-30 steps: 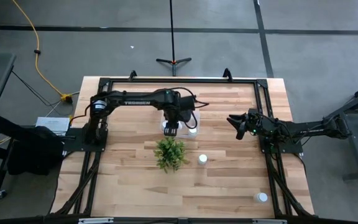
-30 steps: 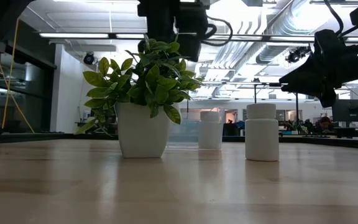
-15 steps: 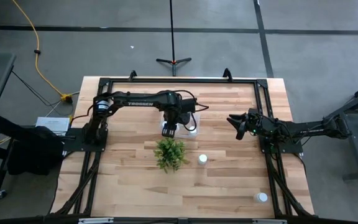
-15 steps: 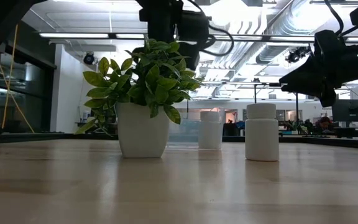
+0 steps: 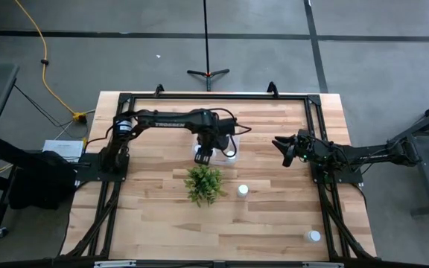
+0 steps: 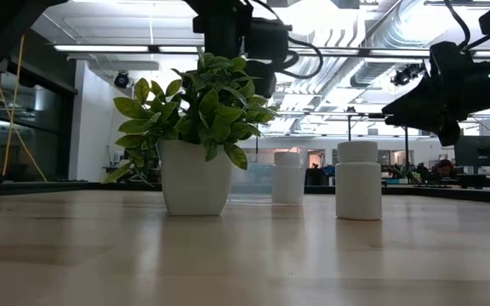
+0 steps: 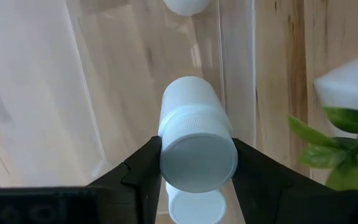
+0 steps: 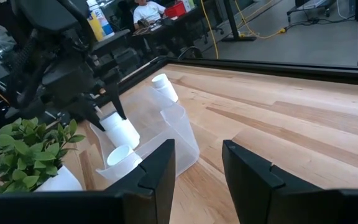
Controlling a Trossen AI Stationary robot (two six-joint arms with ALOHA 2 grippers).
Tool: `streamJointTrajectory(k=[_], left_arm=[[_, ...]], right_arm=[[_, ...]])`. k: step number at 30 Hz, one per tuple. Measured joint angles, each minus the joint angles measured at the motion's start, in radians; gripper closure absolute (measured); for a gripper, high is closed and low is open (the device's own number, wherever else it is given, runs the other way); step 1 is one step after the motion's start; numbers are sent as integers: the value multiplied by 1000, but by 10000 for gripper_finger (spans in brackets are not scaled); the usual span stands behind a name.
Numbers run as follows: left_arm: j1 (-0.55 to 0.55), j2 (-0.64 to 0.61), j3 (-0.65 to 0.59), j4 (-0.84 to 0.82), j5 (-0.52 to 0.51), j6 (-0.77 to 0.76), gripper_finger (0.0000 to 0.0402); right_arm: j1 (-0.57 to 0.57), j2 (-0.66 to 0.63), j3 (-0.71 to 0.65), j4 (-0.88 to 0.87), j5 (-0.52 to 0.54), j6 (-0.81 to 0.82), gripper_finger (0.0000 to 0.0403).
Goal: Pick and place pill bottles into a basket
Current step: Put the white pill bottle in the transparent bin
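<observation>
The left tool (image 7: 196, 163) is gripping a bottle (image 7: 195, 143) over the basket (image 5: 229, 146) at upper centre, its arm reaching across, while the right tool (image 8: 197, 167) is hovering half-open at the right.

**Left hand sinks slightly over the basket**

Over the last second I see only my left arm change. In the high view, the left hand (image 5: 204, 154), clamped on a pill bottle (image 7: 194, 149), still sits over the clear basket (image 5: 232, 148) where it did a second ago. The forearm reaching in from the counter's left side lies a little straighter across. In the low view, the arm's dark housing and cable loop above the leaves sit slightly lower in the picture than before.
</observation>
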Motion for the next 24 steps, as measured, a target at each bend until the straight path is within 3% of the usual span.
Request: streamJointTrajectory(k=[17,24], left_arm=[[0,39,-1,-9,-26,18,201],[0,39,-1,-6,-27,11,161]], right_arm=[[0,0,0,0,-1,0,279],[0,0,0,0,-1,-3,279]])
